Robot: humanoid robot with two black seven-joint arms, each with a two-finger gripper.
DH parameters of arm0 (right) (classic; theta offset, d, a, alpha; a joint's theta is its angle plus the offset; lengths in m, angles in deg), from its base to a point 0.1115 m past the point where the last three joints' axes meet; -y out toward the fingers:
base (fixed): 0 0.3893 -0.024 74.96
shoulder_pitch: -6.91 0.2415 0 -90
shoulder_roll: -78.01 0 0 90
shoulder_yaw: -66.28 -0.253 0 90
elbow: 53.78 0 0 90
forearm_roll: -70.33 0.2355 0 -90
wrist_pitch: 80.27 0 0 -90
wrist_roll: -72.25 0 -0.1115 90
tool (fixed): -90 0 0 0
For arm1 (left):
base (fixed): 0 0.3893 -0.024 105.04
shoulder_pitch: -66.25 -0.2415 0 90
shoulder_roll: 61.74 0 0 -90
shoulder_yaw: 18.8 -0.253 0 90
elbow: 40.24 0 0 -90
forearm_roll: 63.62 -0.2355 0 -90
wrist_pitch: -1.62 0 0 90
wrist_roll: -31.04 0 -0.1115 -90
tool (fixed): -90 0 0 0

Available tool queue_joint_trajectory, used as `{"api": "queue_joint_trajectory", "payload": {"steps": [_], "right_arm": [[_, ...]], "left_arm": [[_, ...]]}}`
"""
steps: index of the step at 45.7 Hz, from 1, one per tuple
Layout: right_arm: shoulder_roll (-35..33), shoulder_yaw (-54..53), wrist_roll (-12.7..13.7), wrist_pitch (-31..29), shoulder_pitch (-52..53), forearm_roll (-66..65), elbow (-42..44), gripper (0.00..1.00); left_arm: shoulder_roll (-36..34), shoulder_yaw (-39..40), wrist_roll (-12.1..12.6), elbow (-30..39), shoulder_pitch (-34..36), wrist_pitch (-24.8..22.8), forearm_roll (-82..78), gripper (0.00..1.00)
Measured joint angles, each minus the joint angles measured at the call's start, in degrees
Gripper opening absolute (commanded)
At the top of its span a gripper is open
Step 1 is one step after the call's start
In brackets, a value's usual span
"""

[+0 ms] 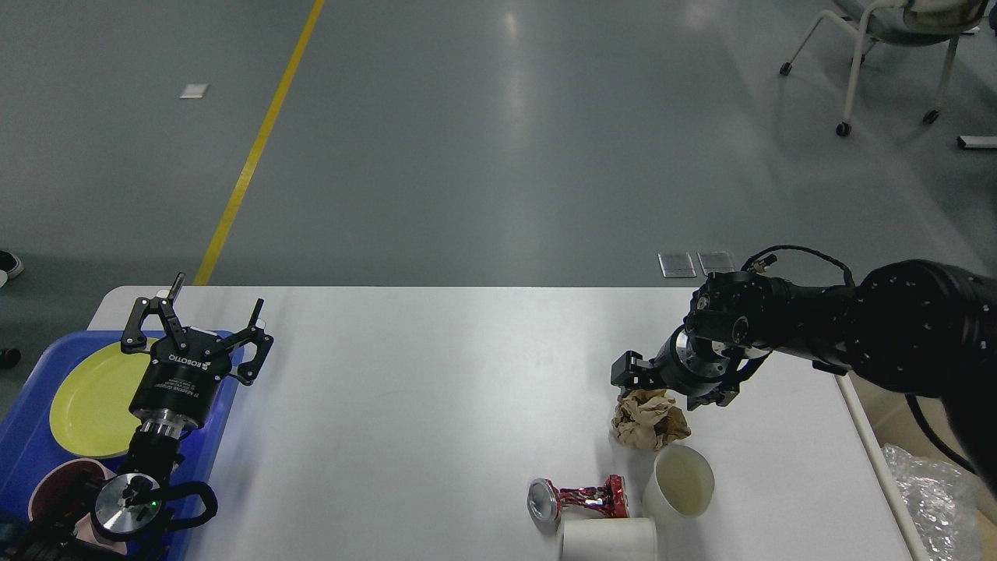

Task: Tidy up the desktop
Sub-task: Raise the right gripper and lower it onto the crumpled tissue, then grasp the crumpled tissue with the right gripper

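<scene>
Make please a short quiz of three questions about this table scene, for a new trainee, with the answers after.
1. True or false: the crushed red can stands upright on the desktop.
2. Which thing is nearest to the right gripper? A. the yellow plate B. the crumpled brown paper C. the crushed red can
3. Fill in: the left gripper is over the far edge of the blue ____.

Key
1. False: it lies on its side.
2. B: the gripper is right above the paper.
3. tray
</scene>
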Motion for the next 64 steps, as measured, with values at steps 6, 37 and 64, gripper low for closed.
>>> {"api": "queue_joint_trajectory", "payload": {"steps": [6, 37, 64], "right_arm": [[1.17, -0.01, 0.01, 0.00, -3.43, -0.34, 3.30, 1.00], [3.16, -1.36, 0.00, 7.80, -6.97, -0.69, 0.55, 0.05], [1.31, -1.26, 0.11, 10.24, -3.57, 0.01, -6.07, 0.00]], "left_arm": [[0.00, 0.00, 0.00, 0.00, 0.00, 0.00, 0.00, 0.96], [0.00, 0.00, 0.00, 0.00, -0.01, 0.00, 0.00, 0.96], [0.00, 0.01, 0.00, 0.00, -0.01, 0.00, 0.00, 0.96]]}}
